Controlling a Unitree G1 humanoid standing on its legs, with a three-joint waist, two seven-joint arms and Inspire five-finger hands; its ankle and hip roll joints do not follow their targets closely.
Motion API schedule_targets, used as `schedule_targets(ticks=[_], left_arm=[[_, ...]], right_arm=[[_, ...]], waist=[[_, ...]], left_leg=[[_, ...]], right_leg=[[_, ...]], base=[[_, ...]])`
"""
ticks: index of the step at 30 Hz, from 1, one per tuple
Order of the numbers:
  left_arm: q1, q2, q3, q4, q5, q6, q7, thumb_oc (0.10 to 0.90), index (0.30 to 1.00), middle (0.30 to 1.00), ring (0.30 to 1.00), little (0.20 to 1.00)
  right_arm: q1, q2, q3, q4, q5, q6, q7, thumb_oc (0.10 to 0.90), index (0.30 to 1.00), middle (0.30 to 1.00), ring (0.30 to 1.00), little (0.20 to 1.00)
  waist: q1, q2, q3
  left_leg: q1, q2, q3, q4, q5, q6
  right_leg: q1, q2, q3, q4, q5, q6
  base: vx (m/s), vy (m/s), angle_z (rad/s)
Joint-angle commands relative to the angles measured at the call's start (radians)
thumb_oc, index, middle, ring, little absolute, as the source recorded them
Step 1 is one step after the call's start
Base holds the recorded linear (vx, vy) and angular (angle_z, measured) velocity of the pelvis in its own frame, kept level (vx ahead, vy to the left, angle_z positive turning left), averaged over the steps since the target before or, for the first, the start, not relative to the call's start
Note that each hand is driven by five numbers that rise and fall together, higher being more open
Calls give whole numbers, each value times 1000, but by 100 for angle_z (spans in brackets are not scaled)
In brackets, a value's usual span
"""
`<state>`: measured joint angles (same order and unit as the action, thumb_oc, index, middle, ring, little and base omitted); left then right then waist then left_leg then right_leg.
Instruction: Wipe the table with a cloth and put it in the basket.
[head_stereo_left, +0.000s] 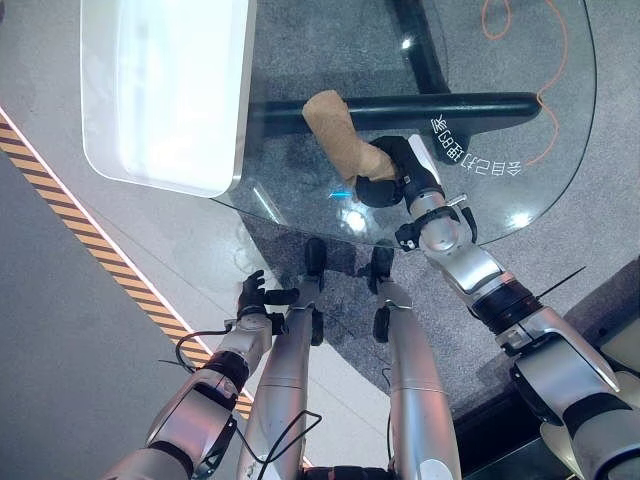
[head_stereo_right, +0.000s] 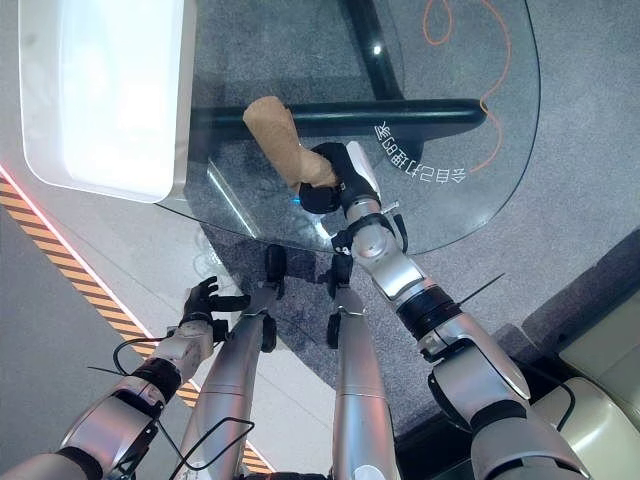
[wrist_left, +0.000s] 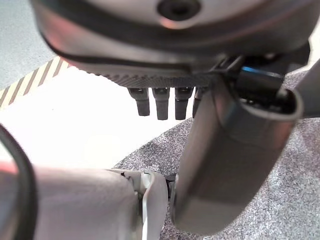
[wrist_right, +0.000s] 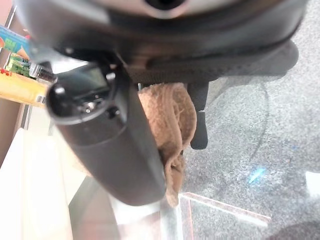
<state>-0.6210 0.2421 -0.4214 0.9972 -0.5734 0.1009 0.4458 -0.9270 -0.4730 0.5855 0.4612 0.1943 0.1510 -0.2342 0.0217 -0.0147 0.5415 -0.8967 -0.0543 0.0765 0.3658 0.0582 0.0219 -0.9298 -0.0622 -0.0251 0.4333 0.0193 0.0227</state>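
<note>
A brown cloth (head_stereo_left: 338, 128) lies in a long bunched strip on the round glass table (head_stereo_left: 510, 110), running from the table's middle back toward my right hand (head_stereo_left: 398, 172). That hand rests on the glass near the front edge and is shut on the cloth's near end. In the right wrist view the cloth (wrist_right: 174, 119) is bunched between the thumb (wrist_right: 107, 140) and the fingers. My left hand (head_stereo_left: 256, 296) hangs low beside the leg, away from the table, fingers (wrist_left: 161, 102) straight and holding nothing.
A white basket stands on the glass table on the left. A black base bar (head_stereo_left: 460, 104) shows through the glass. An orange line runs across the glass tabletop at the back. Yellow-black striped tape (head_stereo_left: 70, 210) crosses the floor at the left.
</note>
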Motion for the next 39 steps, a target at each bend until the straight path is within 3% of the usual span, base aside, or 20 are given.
schedule_targets(ticks=[1, 9, 16, 23, 39], left_arm=[[80, -25, 1, -12, 20, -2, 25, 800, 900, 900, 900, 900], [83, -28, 0, -13, 14, -16, 37, 800, 900, 900, 900, 900], [99, -28, 31, -82, -42, -132, 98, 800, 900, 900, 900, 900], [111, -18, 58, -142, -64, -153, 153, 800, 900, 900, 900, 900], [200, -12, 83, -262, -147, -202, 20, 800, 900, 900, 900, 900]], right_arm=[[9, 19, 23, -186, -25, -83, 43, 100, 300, 300, 300, 200], [18, 18, -9, -170, 10, -109, -46, 100, 300, 300, 300, 200], [37, 26, -53, -174, 41, -137, -68, 100, 300, 300, 300, 200], [77, 29, -87, -181, 48, -155, -62, 100, 300, 300, 300, 200], [238, 27, -172, -258, 99, -207, -78, 100, 300, 300, 300, 200]], waist=[[-6, 43, -21], [-8, 40, -21], [-8, 41, -21], [-4, 36, -21], [0, -3, -21]], left_leg=[[20, -57, -36, 49, -72, 29], [24, -54, -39, 43, -68, 27], [49, -52, -40, 37, -72, 28], [118, -53, -50, 11, -66, 24], [330, -27, -51, -56, -73, 12]], right_leg=[[16, 27, -44, -40, 27, 21], [19, 30, -46, -43, 31, 21], [38, 36, -45, -42, 27, 19], [109, 39, -53, -50, 17, 16], [332, 35, -75, -94, -15, 13]], base=[[8, -31, 3], [1, -10, 1], [-4, -6, 0], [-40, -49, 0], [-23, -67, 0]])
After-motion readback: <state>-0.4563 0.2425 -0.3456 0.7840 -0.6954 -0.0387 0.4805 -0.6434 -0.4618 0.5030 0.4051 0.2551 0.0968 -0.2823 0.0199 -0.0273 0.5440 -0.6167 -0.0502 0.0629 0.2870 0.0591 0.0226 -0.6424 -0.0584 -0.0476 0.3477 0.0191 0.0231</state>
